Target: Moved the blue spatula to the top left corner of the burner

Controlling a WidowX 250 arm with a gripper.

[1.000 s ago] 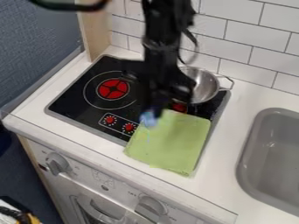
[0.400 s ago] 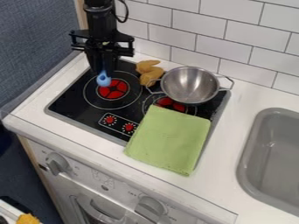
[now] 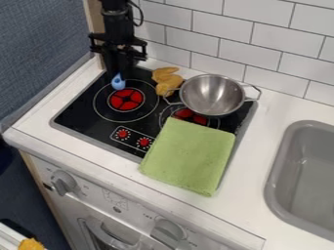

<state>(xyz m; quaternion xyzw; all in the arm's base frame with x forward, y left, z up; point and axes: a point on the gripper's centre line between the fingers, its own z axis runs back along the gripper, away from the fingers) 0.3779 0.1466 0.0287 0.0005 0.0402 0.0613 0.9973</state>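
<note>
At eleven o'clock near the stovetop's (image 3: 70, 116) edge, our gripper (image 3: 118, 75) is clasping the blue spatula (image 3: 118, 83), moving room stretching toward seven.

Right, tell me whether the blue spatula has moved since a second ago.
Yes, up and left in the view: the blue spatula, earlier at the upper left edge of the green cloth, now shows above the left burner's red centre.

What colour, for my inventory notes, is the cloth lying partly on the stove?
The cloth is light green, best seen in the camera view.
</note>
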